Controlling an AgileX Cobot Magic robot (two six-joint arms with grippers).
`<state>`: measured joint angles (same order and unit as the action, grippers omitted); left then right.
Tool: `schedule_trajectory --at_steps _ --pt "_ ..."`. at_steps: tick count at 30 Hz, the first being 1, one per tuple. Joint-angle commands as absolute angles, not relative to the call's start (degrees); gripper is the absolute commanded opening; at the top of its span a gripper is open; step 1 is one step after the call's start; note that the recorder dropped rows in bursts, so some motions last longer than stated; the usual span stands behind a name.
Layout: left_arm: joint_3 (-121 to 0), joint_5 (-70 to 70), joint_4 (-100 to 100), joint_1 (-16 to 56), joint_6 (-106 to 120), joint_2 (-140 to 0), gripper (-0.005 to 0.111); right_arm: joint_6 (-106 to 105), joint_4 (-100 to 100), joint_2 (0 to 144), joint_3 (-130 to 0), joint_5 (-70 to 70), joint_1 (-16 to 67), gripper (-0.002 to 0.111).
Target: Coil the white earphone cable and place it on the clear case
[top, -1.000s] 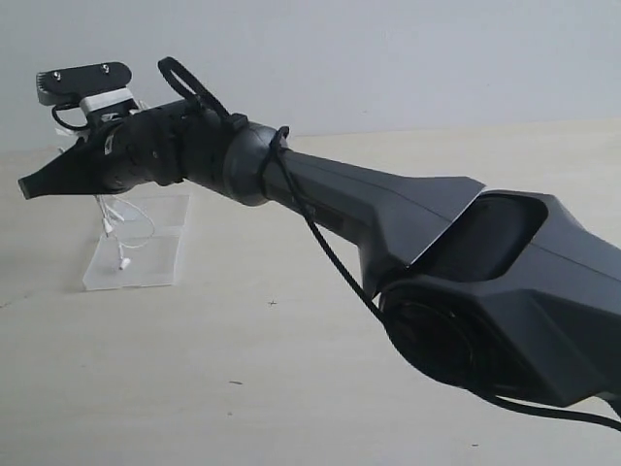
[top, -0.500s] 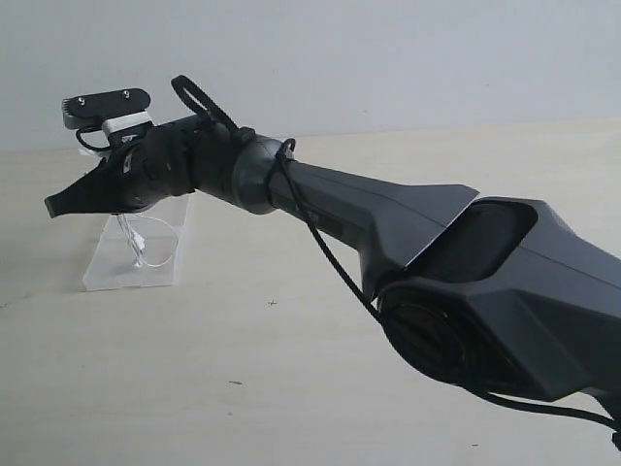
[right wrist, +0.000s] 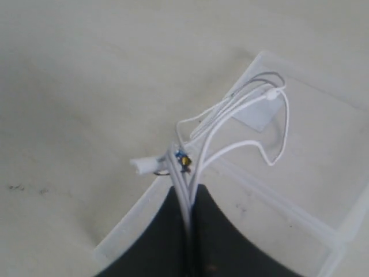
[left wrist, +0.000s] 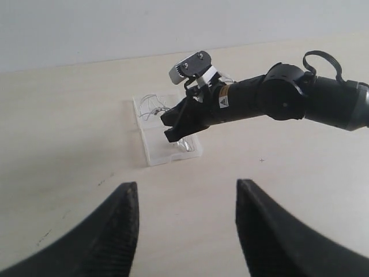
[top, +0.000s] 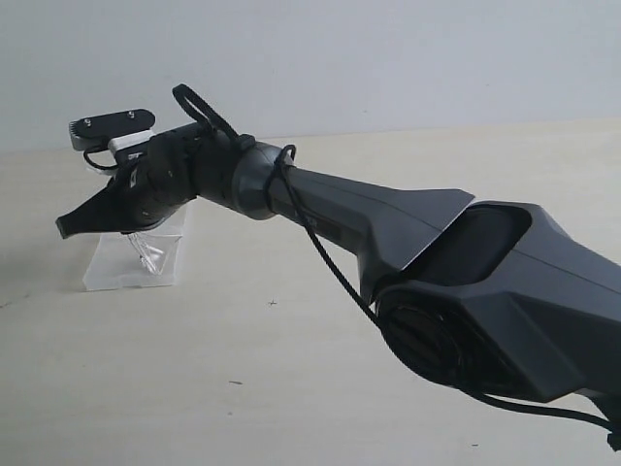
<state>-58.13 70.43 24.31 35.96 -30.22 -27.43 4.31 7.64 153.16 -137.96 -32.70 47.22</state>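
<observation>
Hovering nearest, the left gripper point(left wrist: 185, 184) stands wide apart and empty. Beyond it the right gripper point(right wrist: 187, 196) is pinched tight on the bunched white earphone cable point(right wrist: 185, 173), whose loops hang over the clear case point(right wrist: 311, 173). We judge that placing is in hand; next we lower and release. The sticker point(left wrist: 223, 102) on that wrist is too small to read.

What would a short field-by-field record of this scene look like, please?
surface: pale table
clear case: opened flat on the table
white earphone cable: bunched strands pinched at one end, loops spread over the case; contact unclear
right gripper: shut on the cable, over the case's edge
left gripper: open, empty, well back from the case
</observation>
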Motion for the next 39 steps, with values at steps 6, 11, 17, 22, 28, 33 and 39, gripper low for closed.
schedule_trajectory --at_steps 6,11,17,22,28,33,39 --pt "-58.0 69.6 24.4 35.8 -30.0 -27.1 0.051 4.6 6.9 153.0 -138.4 -35.1 47.0 0.000" --pt "-58.0 69.6 24.4 35.8 -30.0 -27.1 0.051 4.6 6.9 153.0 -138.4 -35.2 47.0 0.000" --pt "-58.0 69.6 24.4 35.8 -30.0 -27.1 0.051 4.6 6.9 153.0 -138.4 -35.5 47.0 0.015" --pt "-58.0 69.6 24.4 35.8 -30.0 -27.1 0.051 4.6 6.9 153.0 -138.4 -35.5 47.0 0.034" --pt "-58.0 69.6 24.4 35.8 -30.0 -27.1 0.051 4.6 6.8 153.0 -138.4 -35.7 47.0 0.050" --pt "-58.0 69.6 24.4 35.8 -30.0 -27.1 0.051 4.6 5.0 153.0 -138.4 -36.6 47.0 0.070" --pt "-58.0 69.6 24.4 35.8 -30.0 -27.1 0.051 6.7 0.9 153.0 -138.4 -39.4 47.0 0.077"
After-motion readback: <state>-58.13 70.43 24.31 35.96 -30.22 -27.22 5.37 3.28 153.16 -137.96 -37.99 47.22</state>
